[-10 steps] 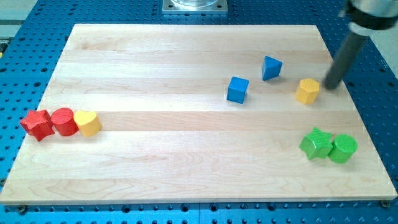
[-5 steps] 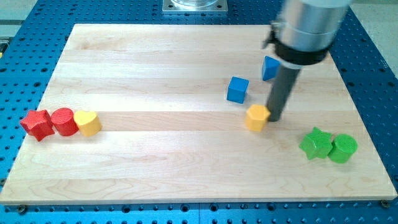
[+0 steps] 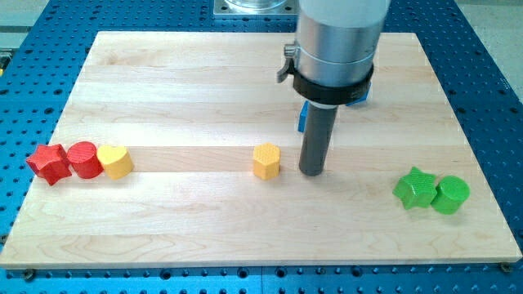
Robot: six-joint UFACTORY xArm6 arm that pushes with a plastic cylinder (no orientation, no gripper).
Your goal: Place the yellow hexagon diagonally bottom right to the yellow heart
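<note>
The yellow hexagon (image 3: 265,161) lies near the middle of the wooden board (image 3: 204,90). My tip (image 3: 311,172) rests on the board just to the hexagon's right, a small gap apart from it. The yellow heart (image 3: 115,161) sits at the view's left edge of the board, far left of the hexagon and level with it. The arm's large grey body hides part of the board behind the rod.
A red star (image 3: 47,162) and a red cylinder (image 3: 82,159) touch in a row left of the heart. A green star (image 3: 415,189) and a green cylinder (image 3: 450,194) sit at the lower right. A blue cube (image 3: 301,117) and another blue block (image 3: 364,96) peek from behind the arm.
My tip pushed the yellow hexagon from the right side of the board leftward and slightly down to near the middle. The arm now covers most of both blue blocks.
</note>
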